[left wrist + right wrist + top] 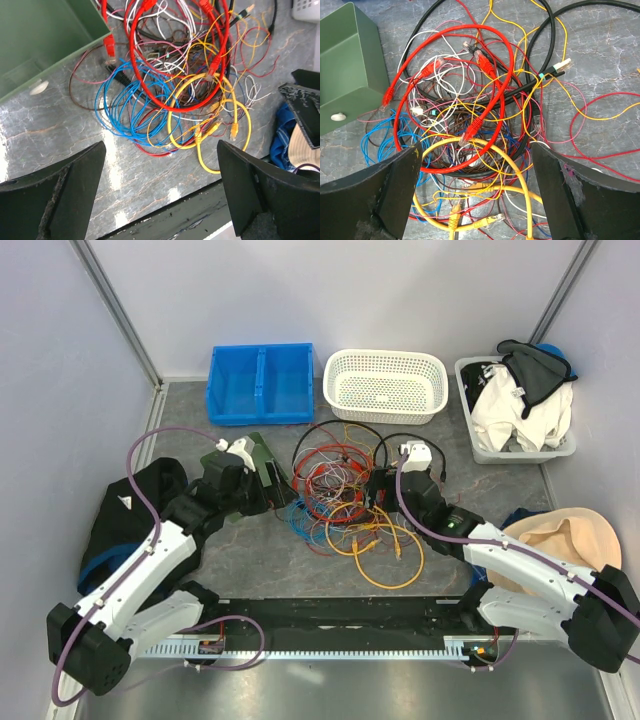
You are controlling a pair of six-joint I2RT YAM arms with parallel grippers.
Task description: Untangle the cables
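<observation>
The cables (345, 495) lie in one tangled pile at the middle of the table: red, yellow, orange, blue, black, white and brown loops, some with end plugs. My left gripper (268, 490) is at the pile's left edge, open and empty. In the left wrist view its gap (160, 200) is over bare table just short of the blue and yellow loops (150, 115). My right gripper (385, 488) is at the pile's right edge, open and empty. In the right wrist view its gap (477, 195) is above yellow loops and plugs, with a thick red cable (470, 90) beyond.
A green box (262, 455) lies left of the pile, also in both wrist views (40, 35) (347, 70). At the back stand a blue bin (260, 383), a white basket (385, 383) and a grey bin of cloths (520, 410). A black bag (130, 510) is left, a tan hat (560, 540) right.
</observation>
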